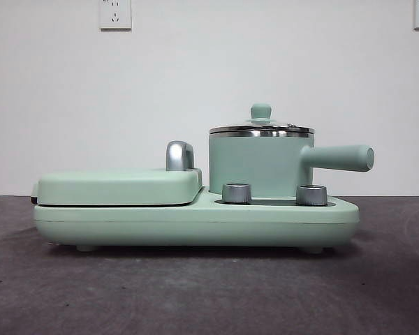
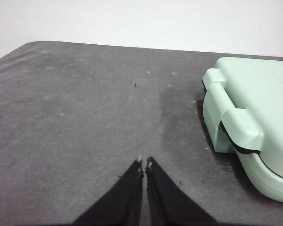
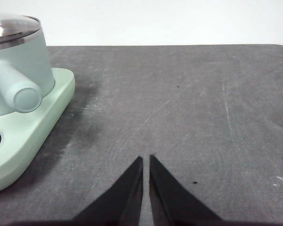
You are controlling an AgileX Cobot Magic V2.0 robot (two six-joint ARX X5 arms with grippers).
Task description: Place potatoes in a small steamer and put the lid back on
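The small steamer [image 1: 260,165], a mint-green pot with a straight side handle [image 1: 339,158], stands on the right half of a mint-green cooker base [image 1: 195,222]. The lid [image 1: 261,127] rests on it, steel-rimmed with a green knob. In the right wrist view the steamer [image 3: 19,70] and lid [image 3: 12,27] show to one side. No potatoes are in view. My left gripper [image 2: 145,163] hangs shut over bare table beside the cooker's griddle end. My right gripper [image 3: 146,159] hangs shut over bare table past the steamer's handle. Neither holds anything.
A flat mint-green griddle cover [image 1: 119,187] with a chrome handle [image 1: 179,155] fills the base's left half; its hinged end [image 2: 245,122] shows in the left wrist view. Two grey knobs [image 1: 237,192] sit on the front. The dark grey table [image 1: 195,293] spreads around.
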